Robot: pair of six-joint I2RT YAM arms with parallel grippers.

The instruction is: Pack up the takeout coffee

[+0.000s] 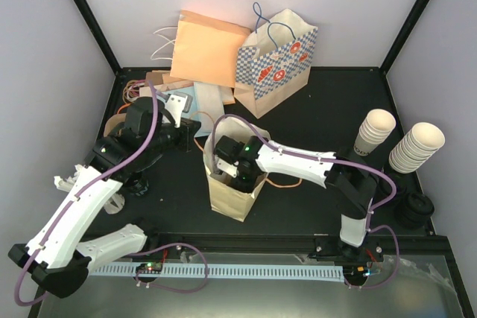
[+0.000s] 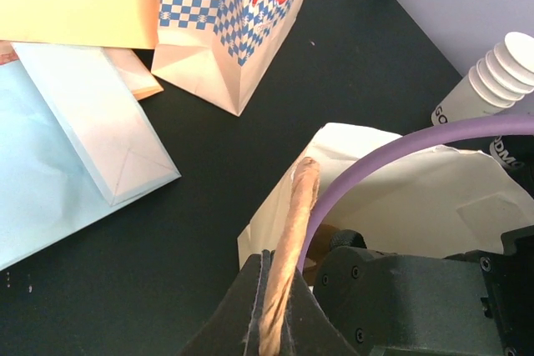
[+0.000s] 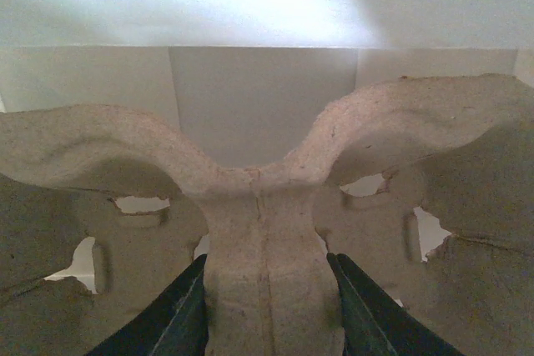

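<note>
A cream paper bag (image 1: 226,197) stands open mid-table. My left gripper (image 1: 195,136) is shut on its twisted paper handle (image 2: 289,239), pinched between the jaws at the bottom of the left wrist view (image 2: 275,327). My right gripper (image 1: 240,171) reaches down into the bag's mouth. In the right wrist view it (image 3: 267,314) is part open around the central ridge of a brown moulded-pulp cup carrier (image 3: 267,231), with the bag's pale inner wall (image 3: 259,97) behind. The takeout coffee with its black lid is hidden or out of view.
A blue checkered gift bag (image 1: 277,61) and an orange bag (image 1: 209,46) stand at the back. Flat pale bags (image 2: 92,131) lie back left. Two stacks of lidless cream cups (image 1: 373,132) (image 1: 416,147) and loose black lids (image 1: 414,210) sit at the right.
</note>
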